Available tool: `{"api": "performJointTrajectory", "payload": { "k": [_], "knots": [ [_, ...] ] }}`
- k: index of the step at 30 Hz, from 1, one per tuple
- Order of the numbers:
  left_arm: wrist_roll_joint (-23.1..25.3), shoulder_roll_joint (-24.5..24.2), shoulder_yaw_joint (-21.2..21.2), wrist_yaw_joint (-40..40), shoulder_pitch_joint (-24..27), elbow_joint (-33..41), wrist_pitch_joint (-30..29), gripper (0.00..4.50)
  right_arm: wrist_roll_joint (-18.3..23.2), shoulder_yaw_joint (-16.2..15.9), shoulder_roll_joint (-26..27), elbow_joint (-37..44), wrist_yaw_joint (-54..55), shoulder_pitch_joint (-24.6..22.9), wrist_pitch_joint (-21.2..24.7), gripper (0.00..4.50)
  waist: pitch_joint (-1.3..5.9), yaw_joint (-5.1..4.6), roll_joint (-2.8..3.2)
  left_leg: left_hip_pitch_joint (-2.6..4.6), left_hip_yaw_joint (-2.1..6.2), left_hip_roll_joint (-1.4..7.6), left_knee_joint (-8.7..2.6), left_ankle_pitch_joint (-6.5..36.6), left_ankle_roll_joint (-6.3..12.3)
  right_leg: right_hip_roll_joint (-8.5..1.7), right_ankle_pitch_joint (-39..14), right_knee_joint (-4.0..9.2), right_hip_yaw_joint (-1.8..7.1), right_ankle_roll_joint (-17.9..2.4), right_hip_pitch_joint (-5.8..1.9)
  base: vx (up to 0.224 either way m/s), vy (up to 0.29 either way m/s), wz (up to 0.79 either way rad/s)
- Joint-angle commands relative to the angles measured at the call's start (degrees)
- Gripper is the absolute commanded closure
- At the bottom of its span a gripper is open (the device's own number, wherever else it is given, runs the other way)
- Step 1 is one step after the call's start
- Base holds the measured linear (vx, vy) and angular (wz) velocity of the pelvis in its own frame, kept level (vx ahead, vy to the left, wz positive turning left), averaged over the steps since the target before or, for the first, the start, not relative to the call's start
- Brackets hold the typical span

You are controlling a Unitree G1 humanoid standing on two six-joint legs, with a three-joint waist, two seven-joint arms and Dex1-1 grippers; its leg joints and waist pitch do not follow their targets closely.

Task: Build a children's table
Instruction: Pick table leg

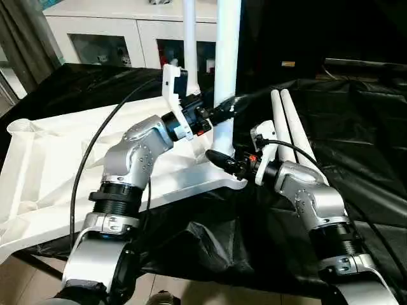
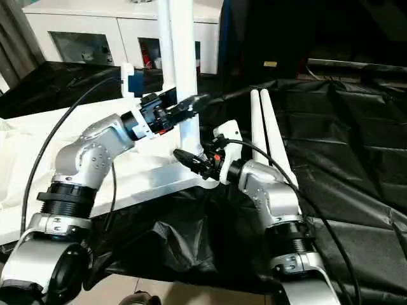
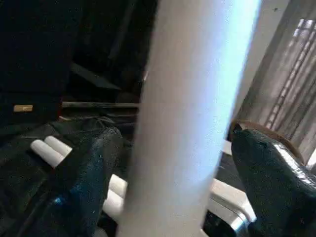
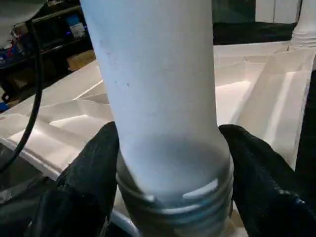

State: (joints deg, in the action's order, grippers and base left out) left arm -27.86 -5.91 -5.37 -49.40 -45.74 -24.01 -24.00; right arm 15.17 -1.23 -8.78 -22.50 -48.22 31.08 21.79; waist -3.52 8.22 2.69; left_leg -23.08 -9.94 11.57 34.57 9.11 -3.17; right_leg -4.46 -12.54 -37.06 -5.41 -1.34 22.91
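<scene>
On the black-draped table, upturned tabletop [image 1: 57,171], upright leg [image 1: 226,70] in its near corner socket, right end effector [image 1: 222,162] clamped around leg base, left end effector [image 1: 232,105] spread astride leg, higher up, two loose legs [image 1: 289,127] alongside.

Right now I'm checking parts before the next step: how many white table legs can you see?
4. Two round tapering white plastic legs stand upright on the overturned top: near leg, far leg. Two lie side by side on the black cloth: and. None seems hidden.
</scene>
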Motion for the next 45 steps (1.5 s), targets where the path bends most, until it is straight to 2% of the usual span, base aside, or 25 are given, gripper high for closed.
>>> {"api": "performJointTrajectory", "payload": {
  "k": [1, 8, 16, 18, 20, 21, 22, 23, 24, 25, 26, 32, 39, 42, 45],
  "knots": [
    [0.0, -0.5, -0.5, 1.4, -1.5, -0.4, -1.0, 0.82, 0.5, -0.7, -0.3, 2.2, -0.7, -0.2, 0.5, 1.70, 5.13, 0.07, 0.17, 1.26, 0.81, 1.73, -3.05, 7.1, 2.43, -4.09, 3.0, 4.02, 3.02, -12.8, -3.66, 0.000, 0.000, 0.00],
    [-0.2, -0.3, -1.4, 2.7, -2.4, -1.9, 0.0, 1.27, 1.1, -0.8, -0.7, 3.1, -0.9, -0.2, 1.3, 1.70, 5.14, 0.14, 0.04, 1.25, 0.81, 1.74, -3.03, 6.8, 2.34, -4.11, 3.1, 4.03, 3.06, -12.6, -3.70, 0.000, 0.000, 0.00],
    [0.5, -0.6, -1.8, 6.1, -3.8, -2.3, -1.5, 1.93, 0.4, -1.2, -1.1, 3.6, 0.3, -0.3, 0.8, 1.71, 5.15, 0.04, 0.04, 1.24, 0.80, 1.63, -2.99, 6.7, 2.31, -4.07, 2.9, 4.04, 3.02, -12.6, -3.69, 0.000, 0.000, 0.00],
    [1.7, -1.0, -0.9, 7.6, -4.3, -2.1, -3.3, 2.11, 1.0, 0.0, -0.2, 2.8, 1.6, 0.5, 0.9, 1.15, 5.16, 0.00, -0.06, 1.25, 0.79, 1.63, -2.98, 6.3, 2.38, -4.09, 3.0, 4.01, 3.05, -12.6, -3.64, 0.000, 0.000, 0.00],
    [2.2, -1.1, -0.5, 8.4, -4.5, -2.0, -4.0, 2.26, 1.3, -0.2, -0.3, 2.9, 1.2, 0.7, 1.4, 0.98, 5.14, 0.01, -0.12, 1.25, 0.79, 1.61, -3.00, 6.5, 2.41, -4.12, 2.6, 4.07, 3.03, -12.6, -3.66, 0.000, 0.000, 0.00],
    [3.1, -1.3, -0.2, 11.3, -5.4, -2.3, -6.4, 2.42, 1.9, -0.5, -0.7, 3.8, 0.2, 1.1, 3.5, 0.96, 5.14, -0.03, -0.13, 1.29, 0.79, 1.64, -3.00, 6.5, 2.38, -4.05, 2.7, 3.97, 3.05, -12.5, -3.71, 0.000, 0.000, 0.00],
    [3.1, -1.3, -0.2, 11.3, -5.4, -2.3, -6.4, 2.50, 1.9, -0.5, -0.7, 3.8, 0.2, 1.1, 3.5, 0.90, 5.15, 0.03, -0.02, 1.32, 0.85, 1.66, -2.96, 6.3, 2.68, -4.04, 2.9, 3.98, 3.04, -12.4, -3.66, 0.000, 0.000, 0.00],
    [3.4, -1.3, -0.6, 13.9, -6.3, -2.6, -8.2, 2.50, 2.4, -0.3, -1.3, 4.3, 0.1, 1.9, 5.0, 0.90, 5.13, 0.02, -0.43, 1.29, 0.78, 1.63, -2.98, 6.1, 2.70, -4.05, 2.9, 3.96, 3.05, -12.3, -3.76, 0.000, 0.000, 0.00],
    [3.5, -1.4, -0.9, 15.4, -7.0, -2.8, -9.1, 2.57, 3.4, 0.3, -1.9, 4.8, -0.2, 2.7, 7.0, 0.70, 5.14, 0.10, -0.30, 1.31, 0.85, 1.62, -2.95, 5.8, 2.75, -4.03, 3.0, 3.88, 3.04, -12.4, -3.77, 0.000, 0.000, 0.00],
    [3.3, -1.4, -1.2, 16.2, -7.4, -3.0, -9.9, 2.62, 4.2, 0.7, -2.4, 5.0, -0.6, 3.3, 8.4, 0.52, 5.13, 0.14, -0.40, 1.27, 0.80, 1.55, -2.91, 5.5, 2.92, -3.98, 3.0, 3.93, 3.06, -12.4, -3.78, 0.000, 0.000, 0.00],
    [3.4, -1.6, -1.7, 17.7, -8.1, -3.4, -10.6, 2.62, 6.2, 1.9, -3.3, 5.6, -1.3, 4.5, 11.3, 0.52, 5.14, 0.20, -0.38, 1.26, 0.81, 1.50, -2.88, 5.4, 2.99, -4.02, 2.9, 3.99, 3.05, -12.4, -3.78, 0.000, 0.000, 0.00],
    [2.9, -1.5, -2.6, 19.8, -9.1, -3.2, -13.3, 2.62, 10.4, 4.2, -4.5, 7.2, -1.9, 6.8, 17.8, 0.52, 5.23, 0.44, -0.77, 1.11, 0.72, 1.37, -2.69, 3.7, 3.54, -4.06, 3.7, 3.89, 2.99, -12.4, -3.85, 0.000, 0.000, 0.00],
    [1.8, -0.8, -2.4, 20.6, -8.8, -1.6, -15.4, 2.62, 6.2, -0.2, -5.2, 6.7, -0.6, 7.4, 18.6, 0.52, 5.14, 0.37, -0.81, 1.05, 0.67, 1.36, -2.75, 4.2, 2.48, -4.09, 2.2, 4.09, 2.98, -12.0, -3.72, 0.000, 0.000, 0.00],
    [1.7, -0.7, -2.3, 21.0, -8.8, -1.3, -16.0, 2.62, 3.0, -2.0, -2.8, 3.2, 6.0, 9.5, 19.1, 0.52, 5.15, 0.15, -0.68, 1.09, 0.72, 1.40, -2.85, 4.0, 1.71, -4.11, 1.2, 4.05, 2.98, -12.2, -3.52, 0.000, 0.000, 0.00],
    [1.7, -0.6, -2.3, 21.1, -8.7, -1.0, -16.2, 2.62, 1.2, -3.3, -0.7, 1.1, 8.3, 10.4, 17.1, 0.52, 5.17, 0.05, -0.60, 1.11, 0.70, 1.35, -2.86, 4.3, 1.23, -4.14, 1.6, 4.07, 3.04, -12.1, -3.56, 0.000, 0.000, 0.00]
  ]
}}
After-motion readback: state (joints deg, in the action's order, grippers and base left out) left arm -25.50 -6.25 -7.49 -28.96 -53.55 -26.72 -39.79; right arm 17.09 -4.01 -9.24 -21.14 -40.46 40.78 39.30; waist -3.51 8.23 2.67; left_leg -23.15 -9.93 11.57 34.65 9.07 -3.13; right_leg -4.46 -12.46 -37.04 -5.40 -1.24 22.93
